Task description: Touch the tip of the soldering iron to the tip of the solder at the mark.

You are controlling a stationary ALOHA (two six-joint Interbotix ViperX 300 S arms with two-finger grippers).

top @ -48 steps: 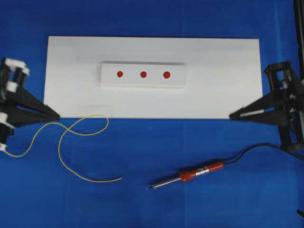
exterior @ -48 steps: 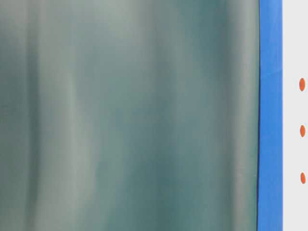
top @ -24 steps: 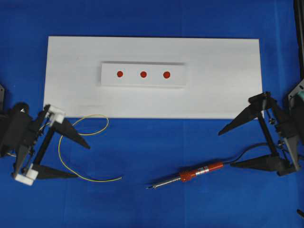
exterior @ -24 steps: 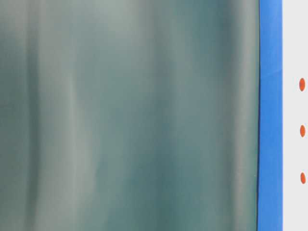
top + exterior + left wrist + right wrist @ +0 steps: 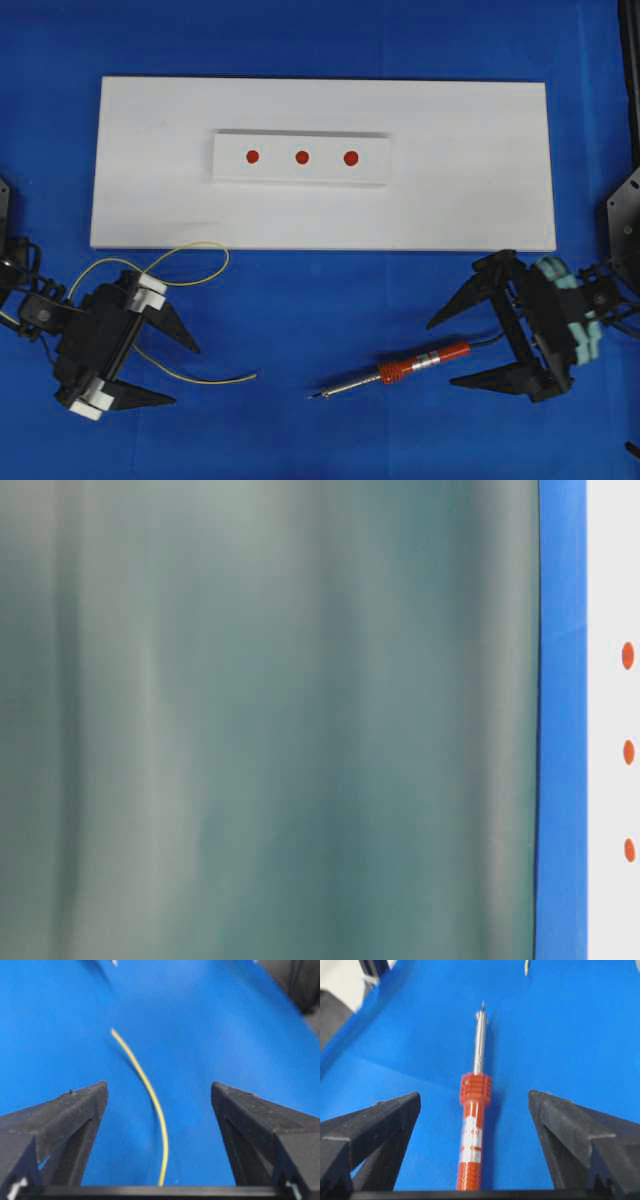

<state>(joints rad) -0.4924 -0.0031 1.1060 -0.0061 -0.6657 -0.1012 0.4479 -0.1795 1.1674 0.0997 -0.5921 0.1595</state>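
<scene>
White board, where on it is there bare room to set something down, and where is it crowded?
The white board is bare left and right of the raised strip with its three red dots. Below the board it's crowded: solder, soldering iron, and both grippers.

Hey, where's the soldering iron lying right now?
In the overhead view the soldering iron lies on the blue cloth below the white board, right of centre, its handle toward the open right hand.

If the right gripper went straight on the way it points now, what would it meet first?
Most likely the soldering iron: its handle lies centred between the open right gripper jaws. Height above it is unclear.
</scene>
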